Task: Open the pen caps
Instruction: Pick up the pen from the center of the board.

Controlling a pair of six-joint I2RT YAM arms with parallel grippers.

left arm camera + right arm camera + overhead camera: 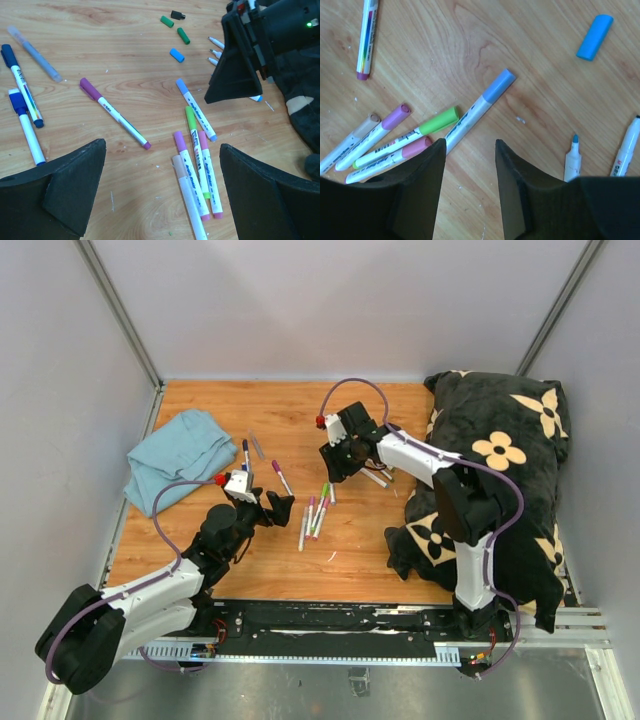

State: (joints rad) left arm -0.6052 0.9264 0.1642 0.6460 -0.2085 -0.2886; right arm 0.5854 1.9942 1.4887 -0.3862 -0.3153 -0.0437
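Several capped markers lie bunched on the wood (315, 515), with green (190, 118), purple (179, 142), pink and light blue (499, 85) caps. A purple-capped marker (114, 112) and two blue ones (22, 92) lie apart to the left. Loose caps lie beyond them: two green (183, 35), one black (177, 15), one blue (594, 37). Uncapped markers (573, 157) lie beside the right gripper. My left gripper (162, 147) is open and empty, hovering just short of the bunch. My right gripper (469, 142) is open and empty, low over the light-blue-capped marker's barrel.
A folded light blue cloth (180, 458) lies at the far left of the wooden table. A black cushion with cream flowers (500, 470) covers the right side. Grey walls close in the back and sides. The right gripper's body (240, 60) shows in the left wrist view.
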